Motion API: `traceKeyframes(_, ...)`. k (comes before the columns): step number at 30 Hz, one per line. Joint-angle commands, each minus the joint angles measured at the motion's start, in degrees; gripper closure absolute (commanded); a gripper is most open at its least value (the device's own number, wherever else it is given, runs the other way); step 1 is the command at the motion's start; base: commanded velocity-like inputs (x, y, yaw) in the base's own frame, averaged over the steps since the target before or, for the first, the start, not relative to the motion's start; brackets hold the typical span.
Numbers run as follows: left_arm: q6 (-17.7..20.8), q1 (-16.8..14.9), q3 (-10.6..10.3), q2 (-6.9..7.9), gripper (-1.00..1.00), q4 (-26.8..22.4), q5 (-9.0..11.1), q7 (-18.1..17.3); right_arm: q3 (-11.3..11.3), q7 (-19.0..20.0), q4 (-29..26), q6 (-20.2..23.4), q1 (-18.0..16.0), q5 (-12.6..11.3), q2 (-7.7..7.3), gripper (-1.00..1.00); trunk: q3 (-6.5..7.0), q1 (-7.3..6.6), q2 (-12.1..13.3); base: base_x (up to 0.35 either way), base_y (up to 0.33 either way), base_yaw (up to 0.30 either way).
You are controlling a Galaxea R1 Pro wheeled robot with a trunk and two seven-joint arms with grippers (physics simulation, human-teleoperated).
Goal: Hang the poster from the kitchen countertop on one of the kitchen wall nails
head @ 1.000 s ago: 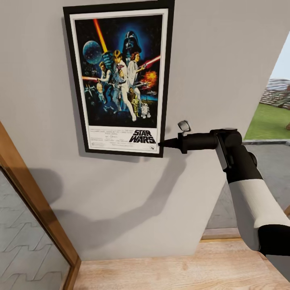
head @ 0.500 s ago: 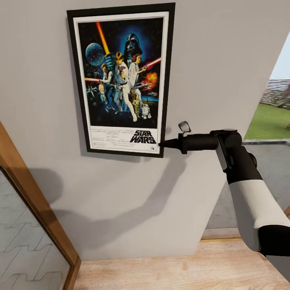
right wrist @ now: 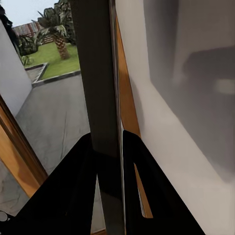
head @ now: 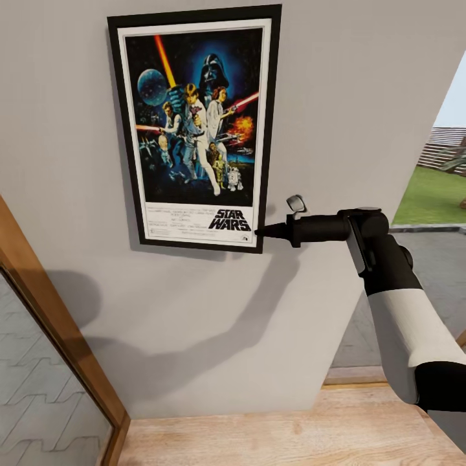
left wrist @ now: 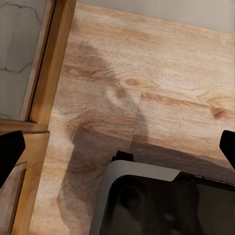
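Black-framed and flat against the wall [head: 362, 97], the poster [head: 197, 126] looks light, stiff and thin; the right gripper [head: 259, 231] pinches its lower corner edge.

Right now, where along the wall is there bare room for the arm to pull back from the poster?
Bare grey wall lies right of the poster, and more below it down to the wooden floor. It is crowded at the poster's lower right corner, where the right gripper pinches the frame.

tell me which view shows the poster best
The head view: the whole poster hangs against the wall, the right gripper pinching its lower corner. The right wrist view catches just its dark frame edge between the fingers.
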Motion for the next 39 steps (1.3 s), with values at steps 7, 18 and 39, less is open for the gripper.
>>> traceKeyframes(7, 0.0, 0.0, 0.3, 0.3, -1.0, 0.3, 0.1, -0.5, 0.1, 0.1, 0.1, 0.7, -0.1, -0.1, -0.05, 1.0, -0.11, 0.04, -0.1, 0.0, 0.0, 0.0)
traceKeyframes(18, 0.0, 0.0, 0.3, 0.37, -1.0, 0.4, 0.0, -0.5, 0.1, 0.1, 0.0, 0.7, 0.0, -0.1, -0.05, 1.0, -0.11, 0.04, -0.1, 0.0, 0.0, 0.0)
traceKeyframes(39, 0.0, 0.0, 0.3, 0.39, -1.0, 0.5, 0.0, -0.5, -0.1, 0.1, 0.1, 0.7, 0.0, -0.1, -0.06, -1.0, -0.11, 0.04, -0.1, 0.045, 0.0, 0.0)
